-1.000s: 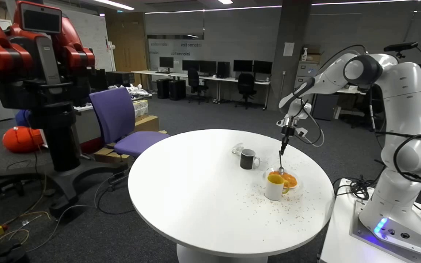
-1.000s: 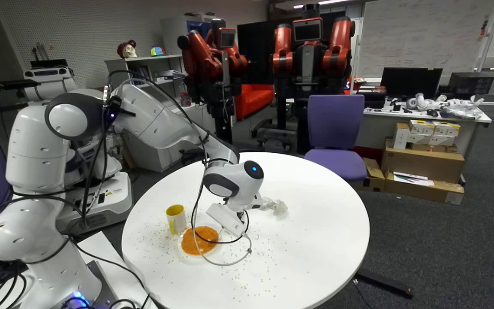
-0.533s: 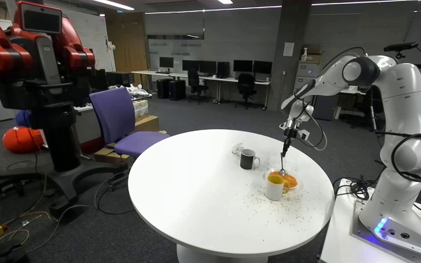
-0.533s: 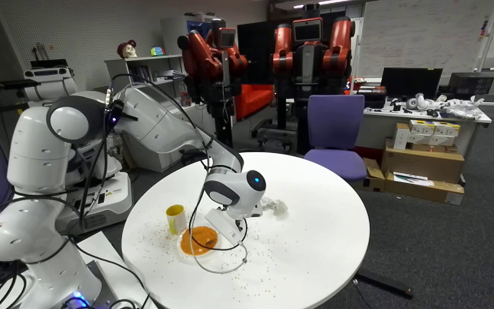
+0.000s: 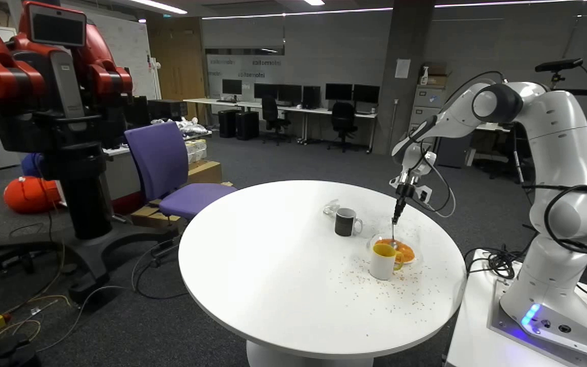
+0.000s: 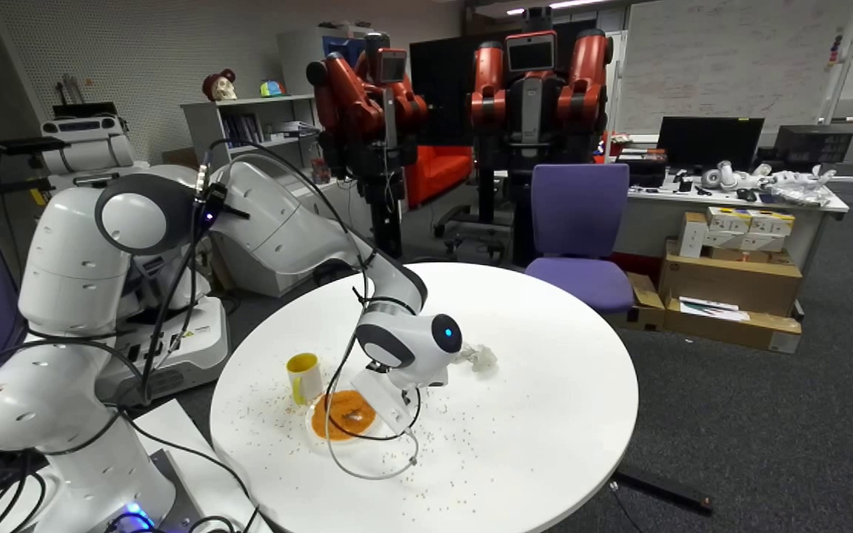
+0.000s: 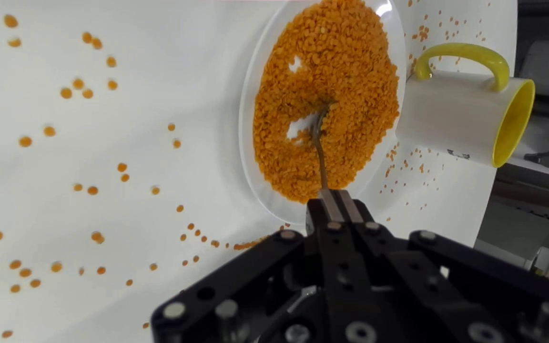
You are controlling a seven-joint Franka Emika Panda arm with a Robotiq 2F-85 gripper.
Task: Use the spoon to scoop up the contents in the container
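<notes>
A round white desk (image 5: 273, 265) stands on a dark floor (image 5: 252, 163), with red robots (image 6: 534, 96) and a purple chair (image 6: 578, 215) beyond it. On the desk sits a shallow white bowl (image 7: 247, 124), spread with small orange grains (image 7: 360, 71) almost to its rim; near the middle, pale patches of the bowl's floor show through. The spoon (image 7: 319, 147) has its head down in those grains, and the tool (image 7: 336, 200) is clamped on the upper part of its handle, fingers together with the handle between them; in an exterior view the spoon stands nearly upright below. Just beside the bowl, upright, is a white mug (image 7: 455, 114) with a yellow handle and yellow inner wall; whether mug and bowl touch is hard to tell. A dark mug (image 5: 344, 224) with a pale handle stands apart from both, near some crumpled clear plastic (image 6: 480, 358); what it holds cannot be made out. Stray grains (image 7: 78, 84) dot the desk around the bowl. As for writing, the far wall panel (image 5: 245, 71) carries "informatics" in mirrored letters (image 5: 266, 63), more than once; the white mug has a small dark mark (image 7: 459, 154) too tiny to read, the whiteboard (image 6: 737, 66) holds faint script that cannot be deciphered, and print on some small white boxes (image 6: 728, 220) is likewise too small.
</notes>
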